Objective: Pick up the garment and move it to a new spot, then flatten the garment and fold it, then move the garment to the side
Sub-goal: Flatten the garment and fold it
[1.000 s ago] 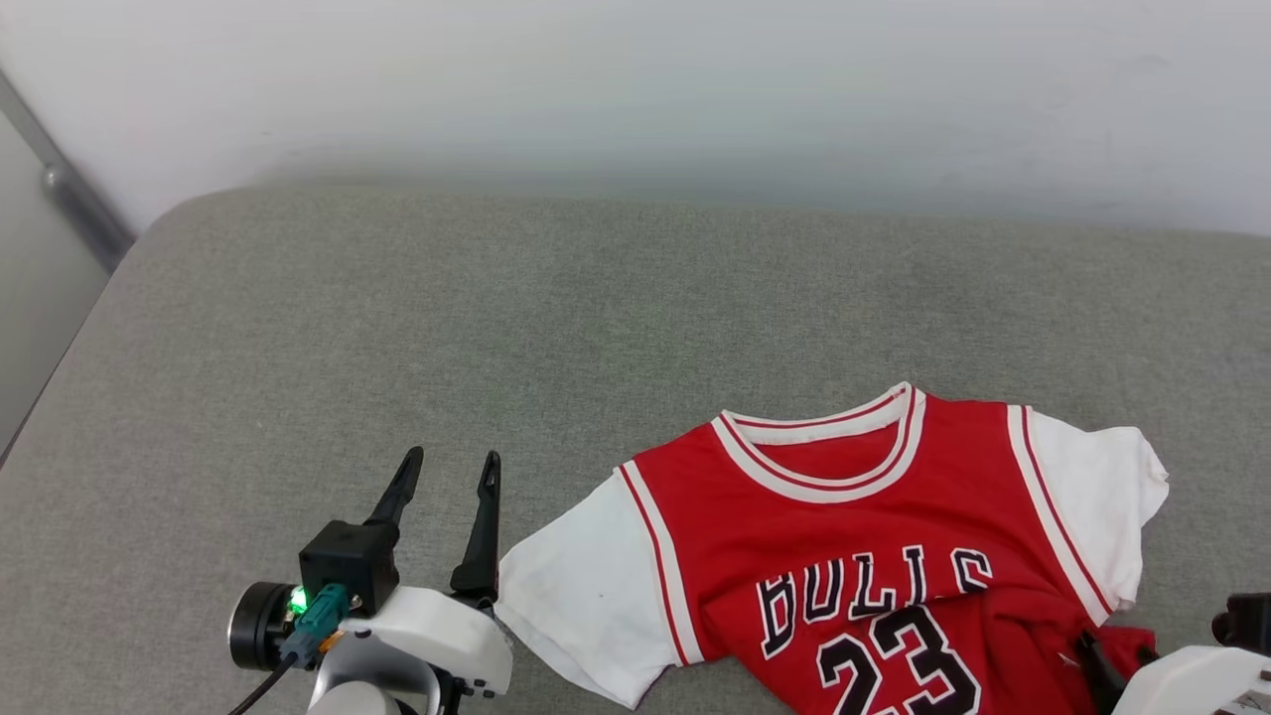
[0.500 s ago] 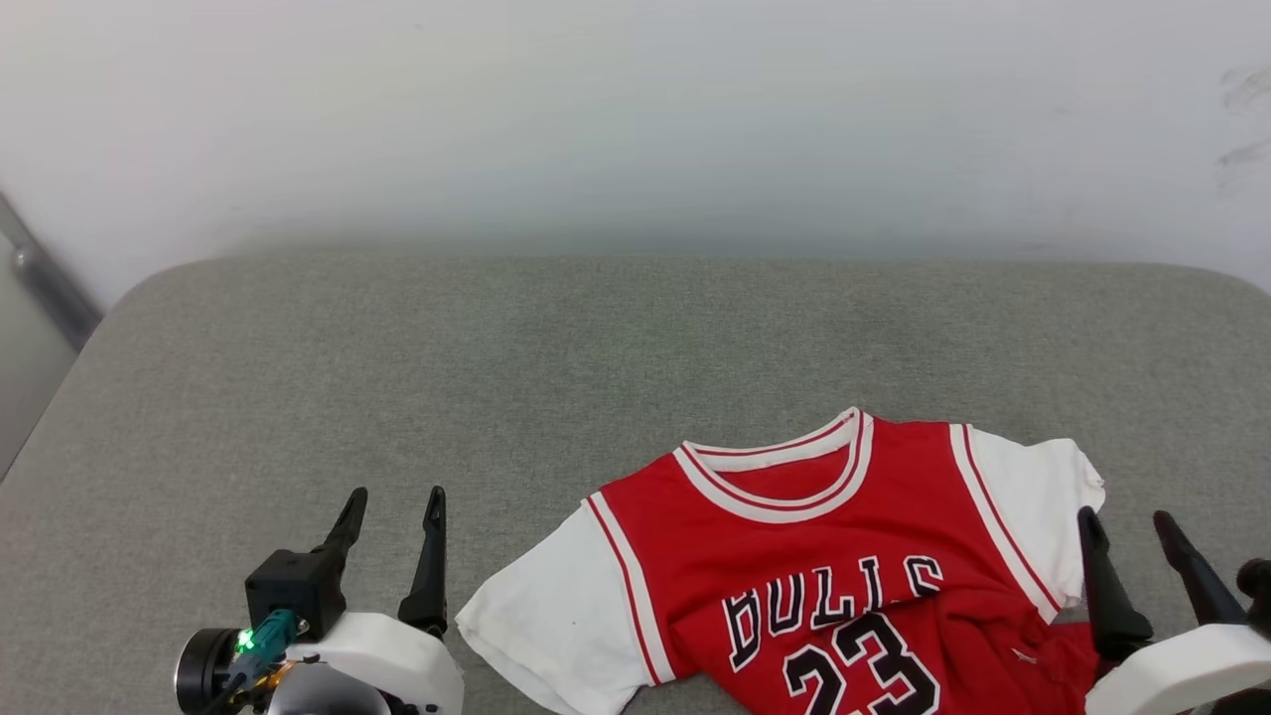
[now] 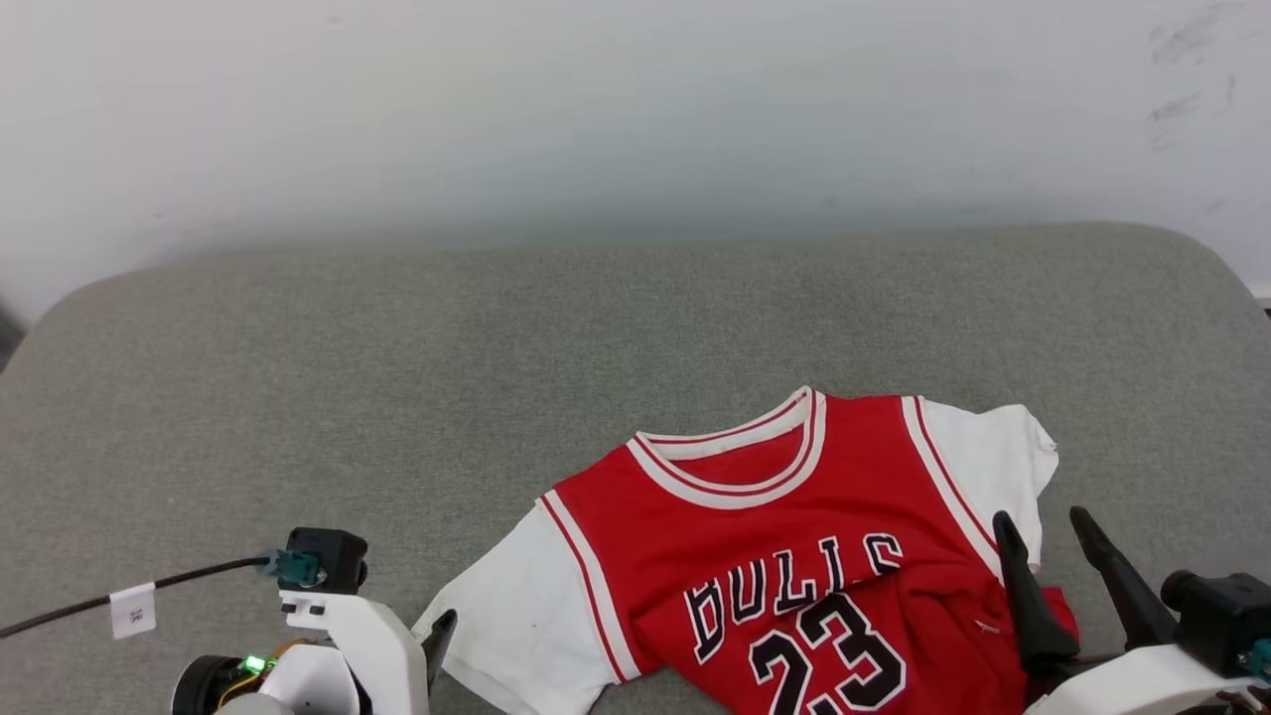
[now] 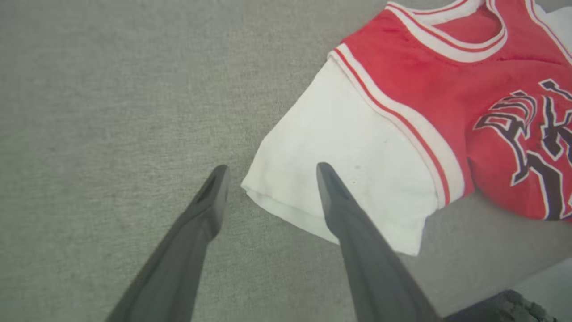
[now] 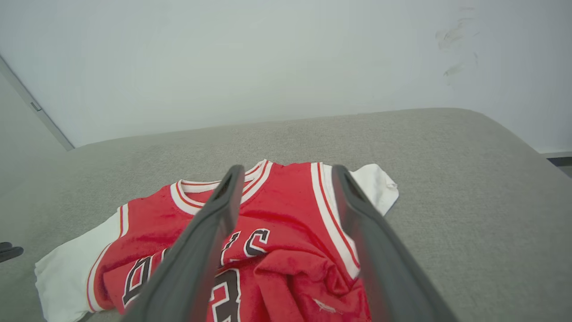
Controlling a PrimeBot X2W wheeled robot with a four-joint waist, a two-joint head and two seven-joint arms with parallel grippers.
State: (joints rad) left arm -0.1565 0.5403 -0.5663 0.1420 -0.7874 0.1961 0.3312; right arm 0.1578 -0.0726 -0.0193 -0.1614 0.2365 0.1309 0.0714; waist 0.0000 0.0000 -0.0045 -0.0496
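wall (image 3: 596,119): set behind cushion, along its far edge.
cushion (image 3: 397,377): garment borne on it, right of centre, near the front edge.
garment (image 3: 794,556): laid with collar toward wall; lower right part bunched up.
left gripper (image 4: 272,169): placed left of garment; corner of left sleeve seen between its fingers.
right gripper (image 3: 1041,516): placed at garment's right side, before right sleeve, by the bunched part.

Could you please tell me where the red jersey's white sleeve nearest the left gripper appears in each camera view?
Head view: the red fabric jersey's white short sleeve lies at the bottom, left of centre.
Left wrist view: sleeve at centre.
Right wrist view: sleeve at lower left.
Shared landmark: the red-and-white striped collar, up and right of the sleeve in each.
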